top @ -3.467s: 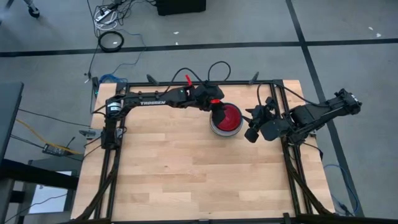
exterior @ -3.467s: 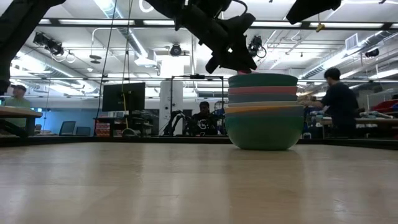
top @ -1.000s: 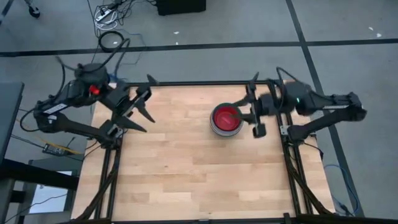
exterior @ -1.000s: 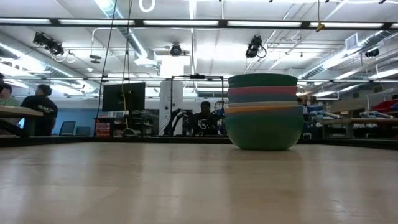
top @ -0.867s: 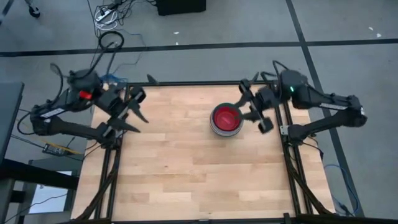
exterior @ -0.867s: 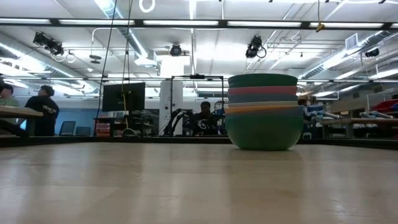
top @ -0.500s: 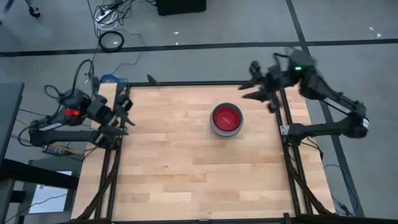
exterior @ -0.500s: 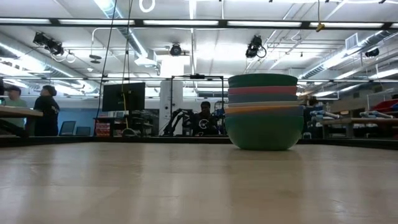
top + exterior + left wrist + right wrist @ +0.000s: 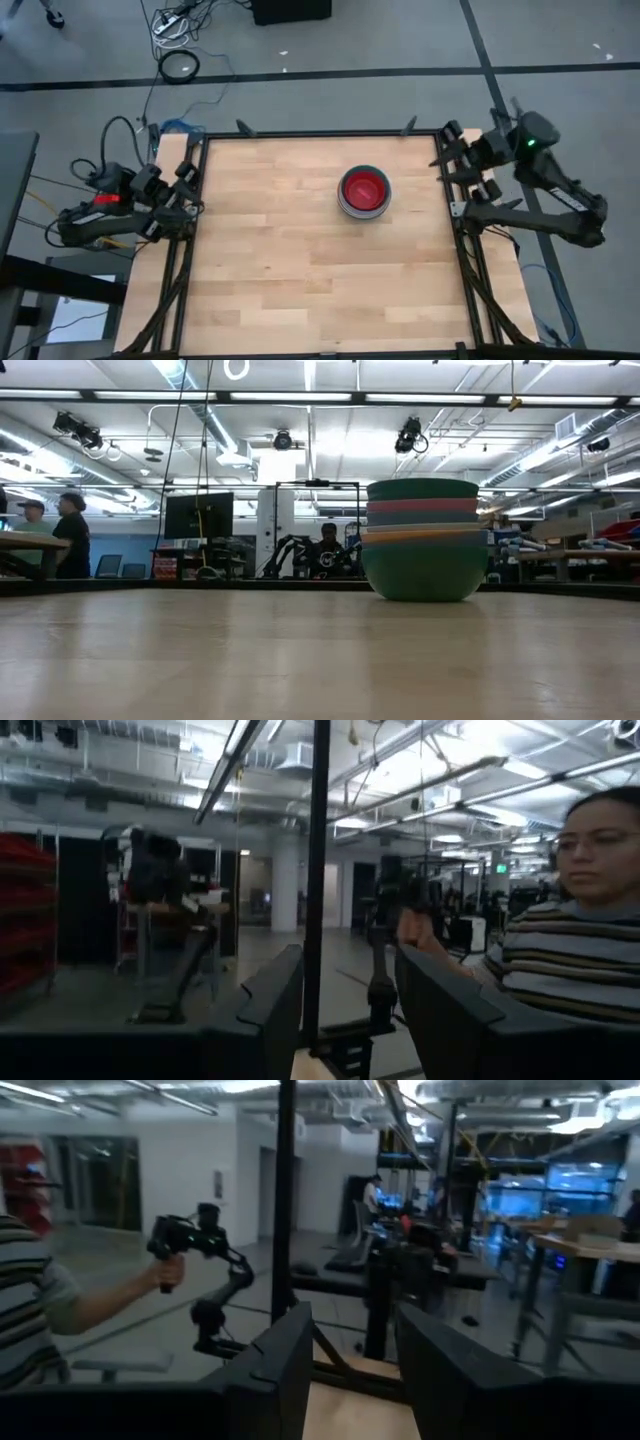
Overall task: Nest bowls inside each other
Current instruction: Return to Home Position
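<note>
The bowls [image 9: 364, 191] stand as one nested stack on the table's far middle, a red bowl innermost on top. In the low view the stack [image 9: 424, 540] shows teal, pink, grey-blue and orange rims over a large teal-green bowl that rests on the wood. My left gripper [image 9: 193, 189] hangs open at the table's left edge, far from the stack, nothing between its fingers [image 9: 272, 1010]. My right gripper [image 9: 447, 165] is open at the far right edge, its fingers [image 9: 285, 1365] likewise bare.
Black frame rails [image 9: 182, 270] run along the table's left and right edges, with upright posts [image 9: 318, 870] close before each gripper. A person in a striped top [image 9: 570, 950] stands beyond the table. Bare wood [image 9: 320, 280] spreads around the stack.
Both arms have drawn back from the table's middle. My left gripper has gone up and toward the left edge; my right gripper has swung away from the stack toward the far right edge and turned. The stack has kept still.
</note>
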Controlling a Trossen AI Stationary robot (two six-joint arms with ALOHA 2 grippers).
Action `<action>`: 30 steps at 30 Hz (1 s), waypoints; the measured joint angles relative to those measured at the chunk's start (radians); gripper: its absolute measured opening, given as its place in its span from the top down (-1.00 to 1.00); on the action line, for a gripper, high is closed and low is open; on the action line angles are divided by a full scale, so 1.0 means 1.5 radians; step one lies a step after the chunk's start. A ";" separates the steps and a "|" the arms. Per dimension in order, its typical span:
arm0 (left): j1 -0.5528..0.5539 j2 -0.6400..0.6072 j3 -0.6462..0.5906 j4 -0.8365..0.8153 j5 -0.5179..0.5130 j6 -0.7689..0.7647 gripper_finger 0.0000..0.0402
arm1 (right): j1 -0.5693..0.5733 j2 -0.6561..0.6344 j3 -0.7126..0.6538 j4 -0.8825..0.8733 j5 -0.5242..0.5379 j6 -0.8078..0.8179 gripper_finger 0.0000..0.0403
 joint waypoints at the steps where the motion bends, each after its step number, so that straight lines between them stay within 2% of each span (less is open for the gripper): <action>1: 0.000 -0.008 -0.015 0.014 0.000 -0.002 0.16 | 0.004 -0.005 -0.027 0.034 0.000 0.010 0.33; 7: 0.000 -0.041 -0.056 0.024 0.000 -0.007 0.16 | 0.005 -0.014 -0.168 0.236 0.000 0.077 0.33; 11: 0.000 -0.049 -0.064 0.018 0.001 -0.004 0.16 | -0.003 0.006 -0.220 0.344 -0.002 0.117 0.33; 16: 0.000 -0.049 -0.064 0.000 -0.004 -0.001 0.16 | -0.022 0.043 -0.239 0.379 -0.031 0.120 0.33; 22: 0.000 -0.049 -0.064 -0.043 -0.047 0.016 0.16 | -0.024 0.127 -0.240 0.418 -0.051 0.114 0.33; 30: 0.000 -0.049 -0.064 -0.088 -0.049 0.032 0.16 | -0.018 0.224 -0.240 0.495 -0.108 0.140 0.33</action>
